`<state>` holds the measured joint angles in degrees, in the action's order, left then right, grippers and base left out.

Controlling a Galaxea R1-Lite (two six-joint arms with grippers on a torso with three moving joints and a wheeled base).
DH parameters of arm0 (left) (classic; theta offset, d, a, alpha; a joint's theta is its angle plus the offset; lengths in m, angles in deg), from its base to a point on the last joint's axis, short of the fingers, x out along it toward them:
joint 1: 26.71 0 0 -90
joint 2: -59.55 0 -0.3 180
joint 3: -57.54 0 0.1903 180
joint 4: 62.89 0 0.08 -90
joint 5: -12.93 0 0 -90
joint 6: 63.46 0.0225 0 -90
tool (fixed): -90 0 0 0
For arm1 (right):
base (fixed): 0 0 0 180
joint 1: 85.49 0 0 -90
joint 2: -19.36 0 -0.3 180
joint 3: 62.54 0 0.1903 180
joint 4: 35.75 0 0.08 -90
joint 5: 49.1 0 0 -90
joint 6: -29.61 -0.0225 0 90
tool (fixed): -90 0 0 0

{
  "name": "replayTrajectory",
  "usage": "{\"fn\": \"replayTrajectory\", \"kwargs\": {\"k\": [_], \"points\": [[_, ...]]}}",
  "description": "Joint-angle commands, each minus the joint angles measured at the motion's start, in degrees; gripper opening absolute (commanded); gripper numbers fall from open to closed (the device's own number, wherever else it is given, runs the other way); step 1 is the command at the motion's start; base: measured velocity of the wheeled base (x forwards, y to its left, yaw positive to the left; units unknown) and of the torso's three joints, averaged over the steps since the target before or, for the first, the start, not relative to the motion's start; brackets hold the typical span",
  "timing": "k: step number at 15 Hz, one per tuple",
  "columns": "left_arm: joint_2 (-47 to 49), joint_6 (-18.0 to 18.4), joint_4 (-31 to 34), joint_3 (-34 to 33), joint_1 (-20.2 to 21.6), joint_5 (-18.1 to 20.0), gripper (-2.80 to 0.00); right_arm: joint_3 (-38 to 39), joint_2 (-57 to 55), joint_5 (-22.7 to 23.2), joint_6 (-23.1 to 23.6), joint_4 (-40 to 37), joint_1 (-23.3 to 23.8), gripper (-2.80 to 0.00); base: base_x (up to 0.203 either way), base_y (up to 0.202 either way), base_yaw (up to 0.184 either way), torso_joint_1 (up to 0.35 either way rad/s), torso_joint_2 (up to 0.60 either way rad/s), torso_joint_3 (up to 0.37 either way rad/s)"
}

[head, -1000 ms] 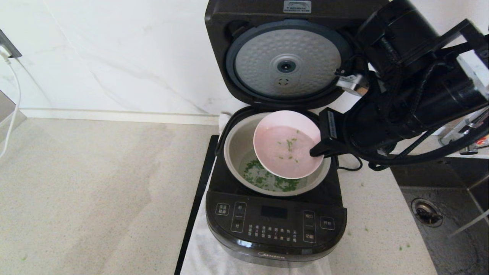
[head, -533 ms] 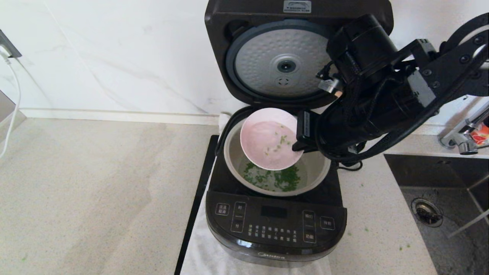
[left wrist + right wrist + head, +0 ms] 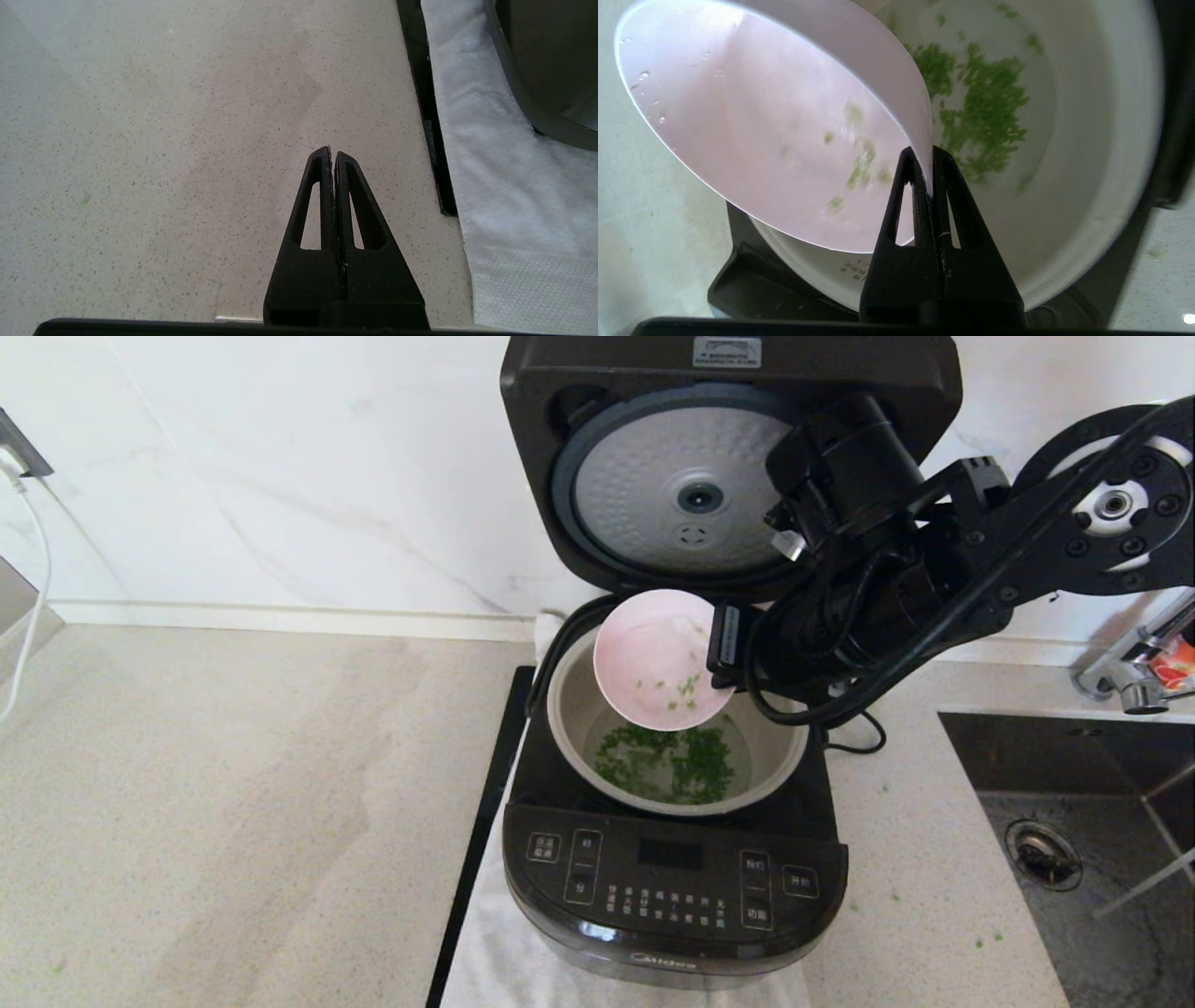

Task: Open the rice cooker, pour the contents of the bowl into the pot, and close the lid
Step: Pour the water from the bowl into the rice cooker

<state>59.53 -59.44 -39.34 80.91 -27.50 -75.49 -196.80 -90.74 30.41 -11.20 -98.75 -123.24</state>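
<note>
The bowl hangs steeply tipped over the pot, its rim pinched in the right gripper, whose fingers are clamped together on the wall. A few green herb bits cling inside the bowl; most float in water in the pot below the gripper. The lid stands upright just behind the right arm, on the rice cooker. A white cloth lies beside the left gripper, which hangs closed over the countertop.
</note>
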Motion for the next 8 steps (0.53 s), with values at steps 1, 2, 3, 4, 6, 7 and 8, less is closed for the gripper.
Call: {"fn": "replayTrajectory", "kwargs": {"k": [1,2,3,4,6,7,8], "points": [[0.02,0.02,-0.01,-0.09,0.0,0.01,-2.8,0.24,1.64,-2.69,0.0,-0.1,-0.17,-2.8,0.0,0.0,0.0,0.0,0.0,0.0],[0.02,0.02,-0.01,-0.09,0.0,0.01,-2.8,0.3,2.28,-3.84,0.14,-0.06,-0.6,-2.8,0.0,0.0,0.0,0.0,0.0,0.0],[-0.06,0.02,-0.01,-0.09,0.0,0.01,-2.8,0.75,2.98,-5.05,0.38,-0.06,-1.0,-2.8,0.0,0.0,0.0,0.0,0.0,0.0],[0.01,0.02,-0.01,-0.09,0.0,0.01,-2.8,1.59,3.71,-5.95,0.83,0.03,-1.21,-2.8,0.0,0.0,0.0,0.0,0.0,0.0],[0.02,0.02,-0.01,-0.09,0.0,0.01,-2.8,5.21,5.5,-7.07,2.26,2.34,-2.16,-2.8,0.0,0.0,0.0,0.0,0.0,0.0],[-0.03,0.02,-0.01,-0.09,0.0,0.01,-2.8,8.53,6.43,-7.76,3.55,5.34,-2.57,-2.8,0.0,0.0,0.0,0.0,0.0,0.0],[0.02,0.02,-0.07,-0.09,0.0,0.01,-2.8,12.39,7.24,-8.75,5.31,9.44,-2.84,-2.8,0.0,0.0,0.0,0.0,0.0,0.0]]}}
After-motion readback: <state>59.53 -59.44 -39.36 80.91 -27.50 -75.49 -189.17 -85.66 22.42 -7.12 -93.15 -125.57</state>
